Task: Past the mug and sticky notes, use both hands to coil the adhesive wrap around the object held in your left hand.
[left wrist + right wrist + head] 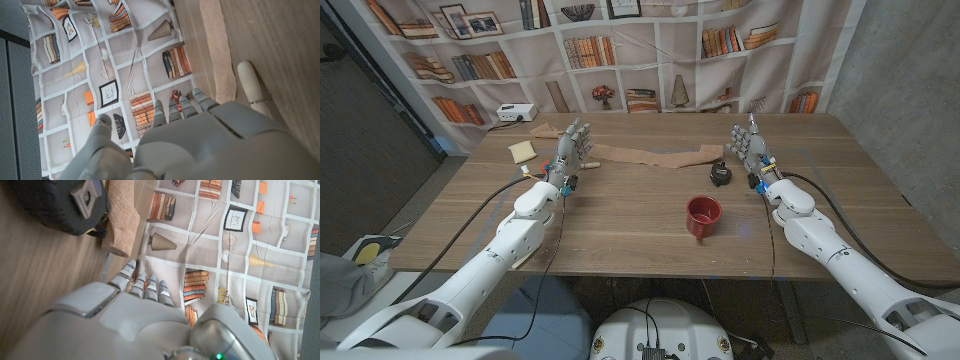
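Tan wrap [655,156] lies uncoiled across the far half of the table [620,235], a long flat strip running 9-to-3 between the two hands. Nothing is wound yet, so I judge the task at its start.

Left hand [570,152] stands upright at the strip's 9 o'clock end, fingers apart, holding nothing. A pale cylindrical piece [252,87] lies on the wood just beside that hand in the left wrist view, next to the strip's end [220,55]; likely the object to be wrapped, not picked up.

Right hand [750,145] is upright at the 3 o'clock end, fingers spread, empty. A black gadget [720,173] sits just beside the strip's end, at the hand's 8 o'clock.

Red mug [703,216] sits nearer the robot, at 6 o'clock of the gadget. Yellow notes [523,151] lie at 9 o'clock of the left hand.

Left to do: grasp the object with the left hand, pick up a strip end with the right, wind it.

No readable brands, labels or writing anywhere; the book spines on the backdrop [650,50] are too small to read.
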Controlling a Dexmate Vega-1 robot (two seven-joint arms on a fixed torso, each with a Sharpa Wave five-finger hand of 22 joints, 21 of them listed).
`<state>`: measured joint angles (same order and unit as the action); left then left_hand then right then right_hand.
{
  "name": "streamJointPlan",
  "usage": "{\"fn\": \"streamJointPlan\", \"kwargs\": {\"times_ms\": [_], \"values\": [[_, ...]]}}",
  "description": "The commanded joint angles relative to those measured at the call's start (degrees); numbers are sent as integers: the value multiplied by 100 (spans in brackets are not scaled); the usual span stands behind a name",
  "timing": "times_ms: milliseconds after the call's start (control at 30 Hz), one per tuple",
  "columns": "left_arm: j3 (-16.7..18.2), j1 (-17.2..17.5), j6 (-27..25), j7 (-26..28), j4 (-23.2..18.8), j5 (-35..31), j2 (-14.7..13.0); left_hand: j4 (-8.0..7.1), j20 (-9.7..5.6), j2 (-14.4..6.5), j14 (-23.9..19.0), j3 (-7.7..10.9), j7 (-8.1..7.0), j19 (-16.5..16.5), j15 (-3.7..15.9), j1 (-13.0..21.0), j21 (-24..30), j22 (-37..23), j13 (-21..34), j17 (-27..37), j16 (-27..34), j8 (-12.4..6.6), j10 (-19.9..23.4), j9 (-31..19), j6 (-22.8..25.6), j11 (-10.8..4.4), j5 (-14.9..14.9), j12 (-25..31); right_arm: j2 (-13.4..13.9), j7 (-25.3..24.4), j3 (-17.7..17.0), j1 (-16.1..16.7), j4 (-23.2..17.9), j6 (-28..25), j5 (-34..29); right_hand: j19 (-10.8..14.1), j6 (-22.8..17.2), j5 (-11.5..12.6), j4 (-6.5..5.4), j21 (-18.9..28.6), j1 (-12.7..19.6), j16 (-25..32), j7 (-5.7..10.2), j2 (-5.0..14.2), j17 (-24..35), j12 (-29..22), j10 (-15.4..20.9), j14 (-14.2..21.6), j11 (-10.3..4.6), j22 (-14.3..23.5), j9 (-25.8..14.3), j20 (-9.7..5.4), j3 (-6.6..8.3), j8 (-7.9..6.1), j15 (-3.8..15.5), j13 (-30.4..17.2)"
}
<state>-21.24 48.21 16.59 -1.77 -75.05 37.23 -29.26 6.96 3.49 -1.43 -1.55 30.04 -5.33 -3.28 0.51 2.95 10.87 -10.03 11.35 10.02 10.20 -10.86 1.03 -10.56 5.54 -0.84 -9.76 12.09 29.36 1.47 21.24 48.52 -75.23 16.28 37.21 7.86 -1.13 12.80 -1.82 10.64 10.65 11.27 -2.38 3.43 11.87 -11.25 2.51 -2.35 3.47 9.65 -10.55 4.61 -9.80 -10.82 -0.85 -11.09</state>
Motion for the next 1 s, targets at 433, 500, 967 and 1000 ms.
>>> {"fn": "streamJointPlan", "kwargs": {"times_ms": [433,500,967,1000], "values": [[57,143,163,17,-133,0,-32,-6,-19,-6,-46,38,-30,-31,13,61,26,-10,21,21,43,-35,43,-29,41,-23,-41,34,128,-217,23,162,-387,-190,-89,47,-2,31,6,20,60,36,-57,1,20,-23,11,-57,32,16,-29,-13,-38,-42,2,-20],[48,152,190,69,-168,-95,-74,-5,-22,-6,-47,38,-26,-33,14,62,27,-9,21,21,43,-32,38,-29,36,-26,-41,31,140,-237,19,182,-423,-198,-94,46,1,31,6,20,60,35,-59,2,19,-24,13,-59,39,16,-29,-12,-39,-41,2,-20],[-10,186,286,538,-366,-583,-120,2,-40,-12,-42,39,-14,-25,17,70,25,-9,20,20,42,-34,39,-29,51,-17,-40,31,279,-141,-32,157,-485,-314,-38,31,0,31,9,16,67,37,-61,5,13,-23,6,-60,27,16,-28,-2,-41,-42,-5,-20],[-11,192,283,578,-394,-612,-120,3,-40,-13,-42,39,-13,-25,16,70,25,-9,20,20,42,-35,41,-29,52,-17,-40,32,293,-150,-43,154,-500,-347,-25,30,0,31,9,16,67,36,-61,6,13,-24,9,-61,30,16,-28,-1,-41,-42,-4,-20]]}}
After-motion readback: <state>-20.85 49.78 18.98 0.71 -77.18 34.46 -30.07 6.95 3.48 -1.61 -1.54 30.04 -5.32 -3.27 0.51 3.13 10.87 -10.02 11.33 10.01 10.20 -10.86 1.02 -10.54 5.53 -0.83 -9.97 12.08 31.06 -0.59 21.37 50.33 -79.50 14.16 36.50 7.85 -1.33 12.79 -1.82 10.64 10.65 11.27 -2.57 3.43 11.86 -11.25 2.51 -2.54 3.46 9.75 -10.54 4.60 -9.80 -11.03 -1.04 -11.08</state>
